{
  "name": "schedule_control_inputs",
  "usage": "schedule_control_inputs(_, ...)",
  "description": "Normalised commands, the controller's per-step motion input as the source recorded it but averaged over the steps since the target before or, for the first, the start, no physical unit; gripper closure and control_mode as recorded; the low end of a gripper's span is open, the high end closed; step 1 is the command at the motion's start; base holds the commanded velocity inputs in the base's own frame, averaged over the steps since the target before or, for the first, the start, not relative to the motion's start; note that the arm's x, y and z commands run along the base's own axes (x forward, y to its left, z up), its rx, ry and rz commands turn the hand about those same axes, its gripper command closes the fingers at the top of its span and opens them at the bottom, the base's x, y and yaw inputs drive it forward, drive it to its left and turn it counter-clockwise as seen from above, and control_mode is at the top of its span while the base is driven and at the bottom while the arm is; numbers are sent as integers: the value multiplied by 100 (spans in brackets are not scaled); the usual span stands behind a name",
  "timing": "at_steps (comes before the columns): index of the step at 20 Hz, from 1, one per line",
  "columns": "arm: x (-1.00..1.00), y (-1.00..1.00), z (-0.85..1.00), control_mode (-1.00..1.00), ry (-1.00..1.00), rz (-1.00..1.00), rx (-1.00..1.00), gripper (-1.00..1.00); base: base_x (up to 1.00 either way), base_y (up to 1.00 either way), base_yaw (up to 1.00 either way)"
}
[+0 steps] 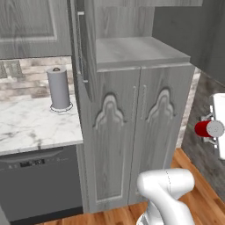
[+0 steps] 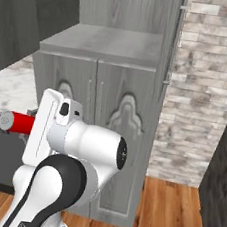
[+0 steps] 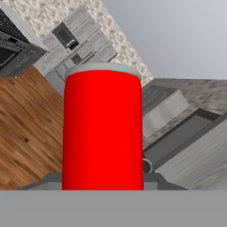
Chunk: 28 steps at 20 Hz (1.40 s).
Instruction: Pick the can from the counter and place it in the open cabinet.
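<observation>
The tall grey cabinet stands in the middle. It has a flat grey shelf and two doors with arch shapes below it. Its upper door hangs open, with a long bar handle on it.

At about 9 o'clock from the cabinet in the left base view is a white marble worktop. A grey paper towel roll stands up on it, near the cabinet.

The floor is brown wood.

The red can is up in the air, lying on its side, at about 3 o'clock from the cabinet doors. The gripper is closed on the can and holds it tight. In the right base view the can sticks out at about 9 o'clock from the white hand.
</observation>
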Motion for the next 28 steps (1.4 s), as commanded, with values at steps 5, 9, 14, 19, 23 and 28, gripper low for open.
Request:
schedule_control_inputs(5, 0, 0, 0, 100, 0, 0, 0, 100, 31, 19, -16)
schedule_control_inputs(9, 0, 0, 0, 100, 0, 0, 0, 100, 20, 18, -8)
schedule_control_inputs(14, 0, 0, 0, 100, 0, 0, 0, 100, 19, 21, -6)
schedule_control_inputs(19, 0, 0, 0, 100, 0, 0, 0, 100, 19, 26, -7)
schedule_control_inputs(23, 0, 0, 0, 100, 0, 0, 0, 100, 28, 33, -6)
schedule_control_inputs(28, 0, 0, 0, 100, 0, 0, 0, 100, 46, 34, -2)
